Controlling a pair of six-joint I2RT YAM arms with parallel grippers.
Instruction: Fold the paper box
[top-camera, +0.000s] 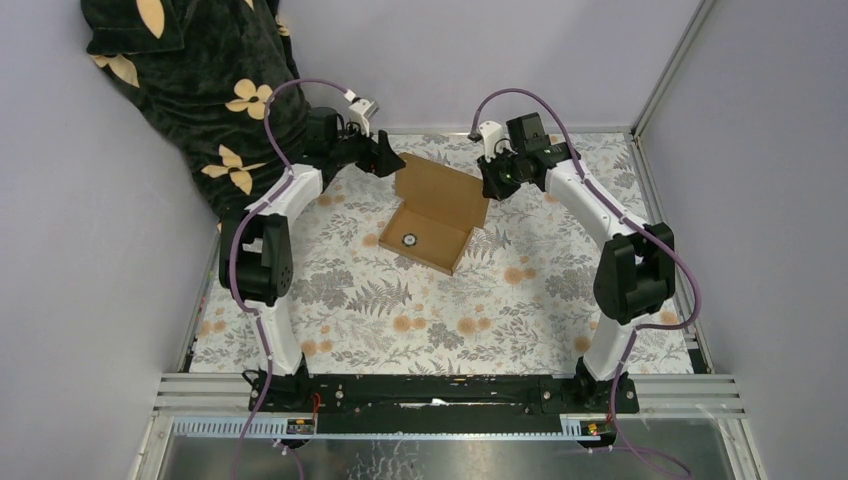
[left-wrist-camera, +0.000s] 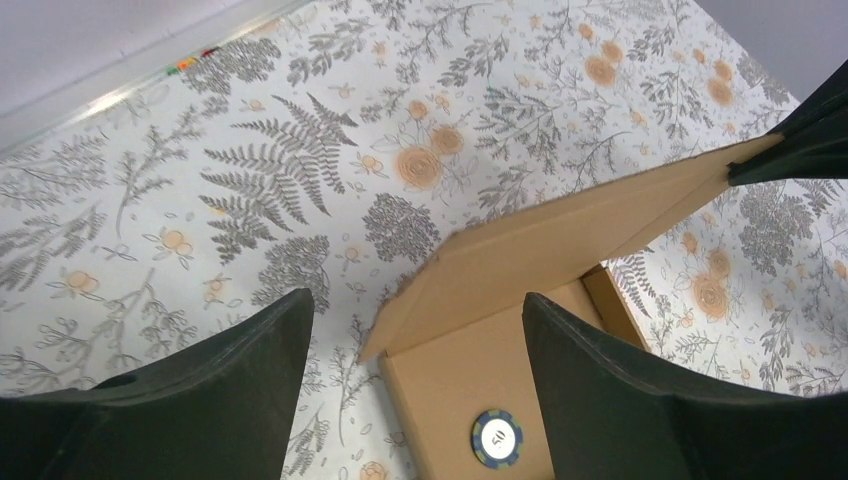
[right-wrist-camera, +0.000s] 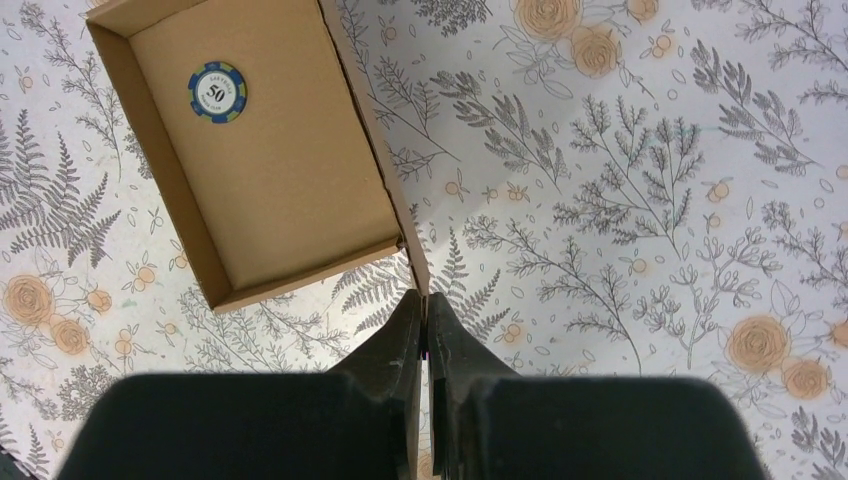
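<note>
- Floral-printed cloth (top-camera: 500, 320) is spread over the table, which is enclosed by pale grey walls (top-camera: 450, 50); a dark flowered fabric (top-camera: 190, 70) is seen at the far left corner.
- The paper box (top-camera: 425, 240) is set toward the far middle of the cloth, between the two arms. It is formed as a shallow open tray, with its lid (top-camera: 440, 185) raised from the far side and tilted.
- A blue poker chip (right-wrist-camera: 217, 92) is seen lying flat on the tray floor, near one end.
- The right gripper (right-wrist-camera: 424, 300) is closed tight on the lid's thin edge near its right corner, with the cardboard pinched between the fingers.
- The left gripper (top-camera: 385, 158) is held with its fingers well apart near the lid's left corner, and nothing is grasped. Whether the cardboard is touched cannot be made out.
- The lid is not yet brought down over the tray, so closing is judged to be the step in hand.
- Because the lid is gripped at one corner only, it could be twisted or creased off its fold line if lowered unevenly.
- Since nothing is pressed on the light tray, it could be dragged or tipped, and the chip could be slid or thrown out.
- The thin edge could be lost from the pinch, or the lid's front edge could be landed outside the tray wall.
</note>
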